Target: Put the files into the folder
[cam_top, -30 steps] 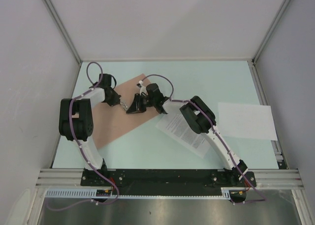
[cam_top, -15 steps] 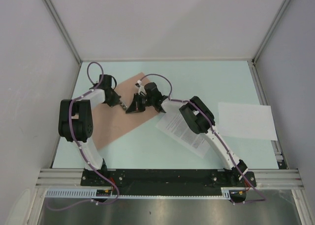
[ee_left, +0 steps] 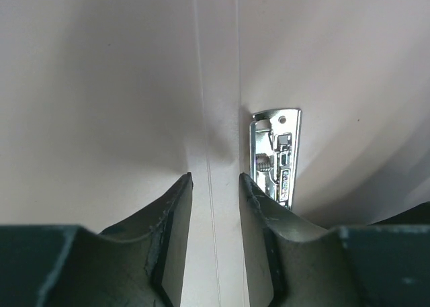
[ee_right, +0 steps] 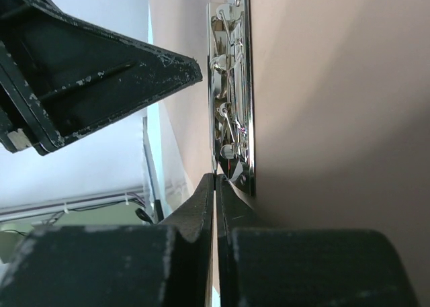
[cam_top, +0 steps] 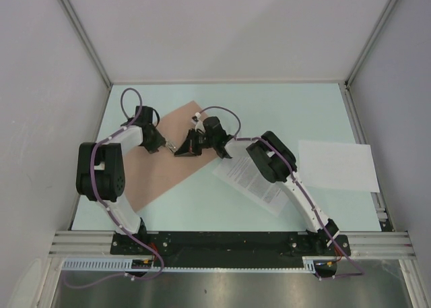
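Pinching the end of the folder's metal clip (ee_right: 232, 99), my right gripper (ee_right: 215, 181) is pressing its jaws together. My left gripper (ee_left: 215, 181) is hovering, jaws spread, over the folder's crease. The printed sheet (cam_top: 252, 180) and plain sheet (cam_top: 337, 165) are lying right of the folder, nearer my right arm.

"What does the cell around you look like?"

"You have a pale mint tabletop (cam_top: 296, 109), boxed in by plain white panels: a back wall (cam_top: 229, 32), a left wall (cam_top: 34, 119) and a right wall (cam_top: 407, 139)."

"And where the panels meet?"

"You'll see a grey metal strut in each back corner, one left (cam_top: 81, 37) and one right (cam_top: 376, 35). Along your near edge runs an aluminium rail (cam_top: 81, 242), with a white slotted cable duct (cam_top: 94, 263) and a brushed metal sheet (cam_top: 236, 289) below it. The light is soft and even."
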`<action>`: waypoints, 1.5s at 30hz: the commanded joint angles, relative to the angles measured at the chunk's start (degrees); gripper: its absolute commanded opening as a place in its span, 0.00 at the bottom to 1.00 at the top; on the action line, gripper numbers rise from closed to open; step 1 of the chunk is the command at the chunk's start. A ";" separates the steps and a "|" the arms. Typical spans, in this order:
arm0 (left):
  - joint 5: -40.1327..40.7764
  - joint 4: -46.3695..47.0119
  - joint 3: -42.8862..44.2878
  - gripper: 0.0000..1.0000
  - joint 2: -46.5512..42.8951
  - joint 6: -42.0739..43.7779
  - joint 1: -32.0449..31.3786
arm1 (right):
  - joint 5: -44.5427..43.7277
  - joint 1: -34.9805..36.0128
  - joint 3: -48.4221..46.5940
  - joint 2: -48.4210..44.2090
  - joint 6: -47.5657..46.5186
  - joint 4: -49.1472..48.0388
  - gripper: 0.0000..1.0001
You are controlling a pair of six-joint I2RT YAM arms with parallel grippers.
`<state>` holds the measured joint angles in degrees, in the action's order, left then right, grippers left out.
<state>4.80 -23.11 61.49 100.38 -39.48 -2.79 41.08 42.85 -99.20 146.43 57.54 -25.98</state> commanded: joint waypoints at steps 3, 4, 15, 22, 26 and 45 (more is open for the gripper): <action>-0.49 1.84 -0.06 0.40 -1.33 -1.03 -0.38 | 1.37 -0.58 1.55 -1.50 3.10 -3.64 0.00; -0.66 2.28 -0.49 0.42 -1.67 -1.12 -0.38 | 1.46 -0.58 1.73 -1.59 3.19 -4.08 0.00; -3.21 7.29 -1.38 0.58 -1.15 -4.11 -0.64 | 1.64 -0.66 3.13 -2.29 2.50 -4.52 0.00; -0.58 5.45 1.26 0.39 2.19 -4.64 -0.82 | 1.02 -0.58 3.13 -2.64 0.12 -1.80 0.00; 0.30 6.06 1.08 0.29 3.51 -4.55 -0.82 | 0.67 -0.40 2.87 -3.08 -1.20 -0.83 0.00; 1.18 5.45 1.00 0.00 4.91 -1.03 -0.90 | 2.95 -1.19 -6.80 0.52 -9.55 9.72 0.27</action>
<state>3.31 -16.71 62.50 104.47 -42.59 -3.64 41.78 41.95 -103.90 145.16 48.75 -16.01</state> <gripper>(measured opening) 0.010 0.268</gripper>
